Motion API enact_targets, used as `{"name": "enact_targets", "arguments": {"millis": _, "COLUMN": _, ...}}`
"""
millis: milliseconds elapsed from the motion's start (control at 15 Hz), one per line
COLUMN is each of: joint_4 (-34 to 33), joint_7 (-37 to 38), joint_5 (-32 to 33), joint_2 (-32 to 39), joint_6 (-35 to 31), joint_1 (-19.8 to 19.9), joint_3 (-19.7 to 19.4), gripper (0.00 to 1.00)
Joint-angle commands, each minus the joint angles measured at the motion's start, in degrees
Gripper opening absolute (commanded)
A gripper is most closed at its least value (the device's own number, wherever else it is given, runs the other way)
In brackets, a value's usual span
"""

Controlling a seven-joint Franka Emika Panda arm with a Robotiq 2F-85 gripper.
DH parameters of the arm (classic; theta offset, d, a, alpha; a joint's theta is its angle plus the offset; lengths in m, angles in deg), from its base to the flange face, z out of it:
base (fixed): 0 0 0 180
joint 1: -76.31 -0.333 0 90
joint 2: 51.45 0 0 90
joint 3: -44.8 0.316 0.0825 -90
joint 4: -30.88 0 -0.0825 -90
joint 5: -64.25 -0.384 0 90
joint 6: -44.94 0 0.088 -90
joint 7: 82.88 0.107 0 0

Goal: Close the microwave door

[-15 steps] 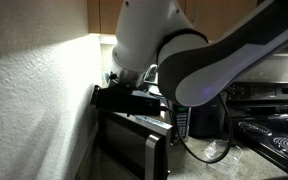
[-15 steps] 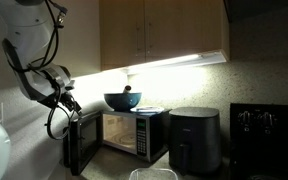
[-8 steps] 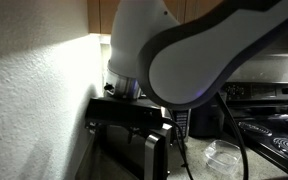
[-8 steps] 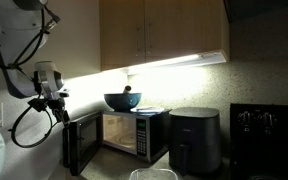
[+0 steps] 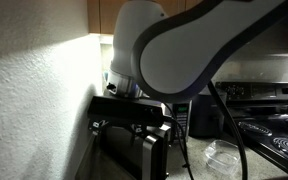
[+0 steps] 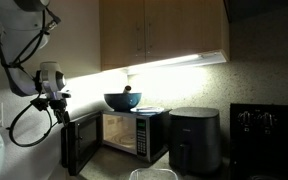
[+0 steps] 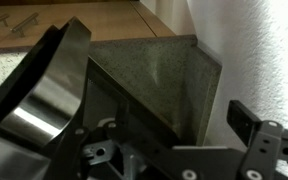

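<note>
The microwave [image 6: 134,132] stands on the counter under the cabinets, its lit cavity showing. The microwave door [image 6: 79,146] stands swung open at its left side; it also shows in an exterior view [image 5: 134,152] with a silver handle, and in the wrist view [image 7: 46,88] as a silver-framed dark panel. My gripper [image 6: 59,108] hovers just above the door's top outer edge, between door and wall. It shows as a black block in an exterior view [image 5: 126,112]. In the wrist view my gripper [image 7: 174,140] has its fingers spread, nothing between them.
A white wall [image 5: 34,100] stands close behind the gripper. A blue bowl [image 6: 122,100] sits on the microwave. A black air fryer [image 6: 194,140] and a black stove [image 6: 266,130] stand further along. A clear plastic container [image 5: 219,152] lies on the counter.
Over the last second the arm turned and lowered, bringing the gripper down to just above the door's outer edge. In the last half second it barely moved. The door's angle looks unchanged.
</note>
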Motion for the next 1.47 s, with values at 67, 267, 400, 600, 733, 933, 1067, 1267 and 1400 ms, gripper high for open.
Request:
{"name": "enact_targets", "arguments": {"millis": 67, "joint_4": 1.1, "joint_7": 5.5, "joint_5": 4.6, "joint_2": -0.8, "joint_6": -4.7, "joint_1": -0.3, "joint_3": -2.0, "gripper": 1.00}}
{"name": "enact_targets", "arguments": {"millis": 267, "joint_4": 0.7, "joint_7": 16.9, "joint_5": 17.1, "joint_2": -0.6, "joint_6": -11.3, "joint_1": -1.2, "joint_3": -6.1, "gripper": 1.00}}
{"name": "enact_targets", "arguments": {"millis": 400, "joint_4": 0.1, "joint_7": 26.6, "joint_5": 27.0, "joint_2": -0.6, "joint_6": -14.1, "joint_1": -2.5, "joint_3": -9.9, "gripper": 1.00}}
{"name": "enact_targets", "arguments": {"millis": 600, "joint_4": -1.4, "joint_7": 38.9, "joint_5": 39.4, "joint_2": -0.4, "joint_6": -14.0, "joint_1": -3.9, "joint_3": -13.2, "gripper": 1.00}}
{"name": "enact_targets", "arguments": {"millis": 733, "joint_4": -2.4, "joint_7": 45.4, "joint_5": 45.5, "joint_2": -0.3, "joint_6": -13.0, "joint_1": -4.3, "joint_3": -14.3, "gripper": 1.00}}
{"name": "enact_targets", "arguments": {"millis": 933, "joint_4": -2.4, "joint_7": 44.0, "joint_5": 44.7, "joint_2": 0.0, "joint_6": -13.2, "joint_1": -3.5, "joint_3": -13.7, "gripper": 1.00}}
{"name": "enact_targets", "arguments": {"millis": 1067, "joint_4": -2.5, "joint_7": 44.6, "joint_5": 45.2, "joint_2": 0.0, "joint_6": -13.1, "joint_1": -3.8, "joint_3": -13.9, "gripper": 1.00}}
{"name": "enact_targets", "arguments": {"millis": 1267, "joint_4": 1.8, "joint_7": 32.4, "joint_5": 31.4, "joint_2": -0.9, "joint_6": -14.2, "joint_1": -0.7, "joint_3": -8.8, "gripper": 1.00}}
{"name": "enact_targets", "arguments": {"millis": 1400, "joint_4": 1.7, "joint_7": 27.9, "joint_5": 21.7, "joint_2": -0.2, "joint_6": -11.8, "joint_1": 1.0, "joint_3": -6.0, "gripper": 1.00}}
